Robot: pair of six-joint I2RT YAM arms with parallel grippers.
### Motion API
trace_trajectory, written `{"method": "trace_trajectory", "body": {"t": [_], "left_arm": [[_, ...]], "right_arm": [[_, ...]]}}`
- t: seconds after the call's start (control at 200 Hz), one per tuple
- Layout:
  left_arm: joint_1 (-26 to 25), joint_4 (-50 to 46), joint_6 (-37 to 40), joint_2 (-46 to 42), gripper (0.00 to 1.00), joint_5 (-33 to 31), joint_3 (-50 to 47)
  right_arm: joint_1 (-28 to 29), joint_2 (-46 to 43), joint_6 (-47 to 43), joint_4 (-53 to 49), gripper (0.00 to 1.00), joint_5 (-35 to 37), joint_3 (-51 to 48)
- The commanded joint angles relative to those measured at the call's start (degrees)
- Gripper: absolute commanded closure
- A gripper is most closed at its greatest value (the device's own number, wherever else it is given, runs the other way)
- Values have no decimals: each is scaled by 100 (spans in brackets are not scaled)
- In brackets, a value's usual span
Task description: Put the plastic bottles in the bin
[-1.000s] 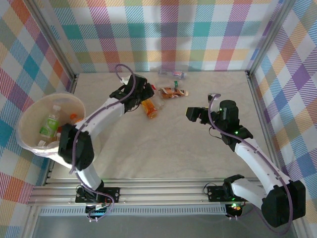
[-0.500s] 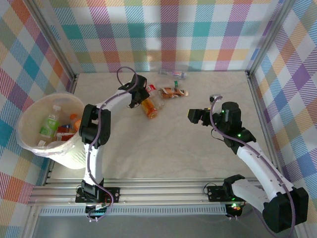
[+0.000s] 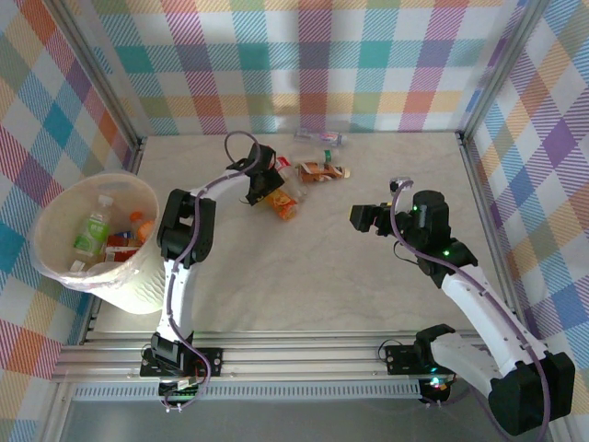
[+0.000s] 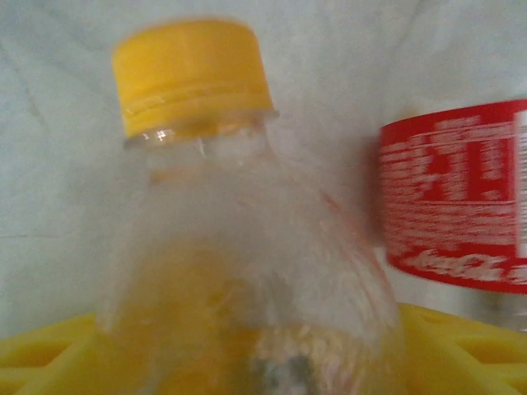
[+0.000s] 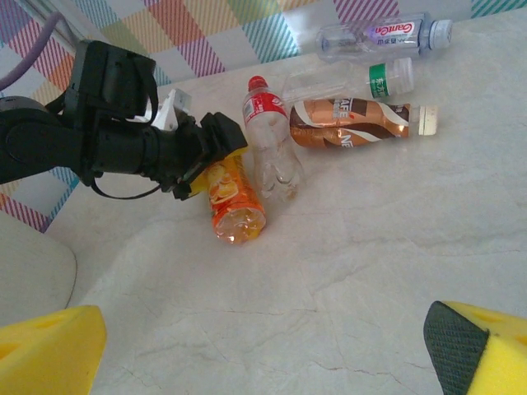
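Observation:
An orange-labelled plastic bottle (image 5: 229,202) with a yellow cap (image 4: 191,74) lies on the table. My left gripper (image 5: 210,160) is closing on its upper half, and its yellow fingers (image 4: 469,350) flank the clear shoulder (image 4: 239,263). A red-labelled bottle (image 4: 457,193) lies right beside it. In the top view the left gripper (image 3: 267,189) is at the back middle, and the bin (image 3: 138,290) stands at the left holding several bottles, one green-labelled (image 3: 90,235). My right gripper (image 3: 362,218) hovers open to the right, with bare table between its fingers (image 5: 263,350).
Past the orange-labelled bottle lie a brown-labelled bottle (image 5: 350,121), a clear one with a green label (image 5: 354,81) and a purple-labelled one (image 5: 383,34) against the checked back wall. Bare marble table (image 3: 304,276) stretches between the bottles and the arm bases.
My left gripper has begun to close from wide open onto the orange bottle, and its arm has folded in away from the bin. The right arm has barely moved.

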Motion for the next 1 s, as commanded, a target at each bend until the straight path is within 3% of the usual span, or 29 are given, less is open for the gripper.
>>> {"method": "trace_trajectory", "body": {"t": [0.0, 0.335, 0.515, 0.835, 0.995], "left_arm": [[41, -167, 76, 88, 29, 69, -18], [41, 413, 353, -622, 44, 131, -844], [24, 1100, 458, -1186, 50, 187, -1470], [-46, 2143, 452, -2273, 54, 399, -2794], [-204, 2210, 624, -2782, 55, 570, -2804]], "right_arm": [[-12, -97, -72, -38, 0, 24, -49], [-9, -103, -105, 59, 0, -111, -142], [2, -80, -403, 449, 0, -1130, -250], [112, 89, -593, 817, 0, -2165, -294], [354, 335, -685, 868, 0, -2242, -193]]}}
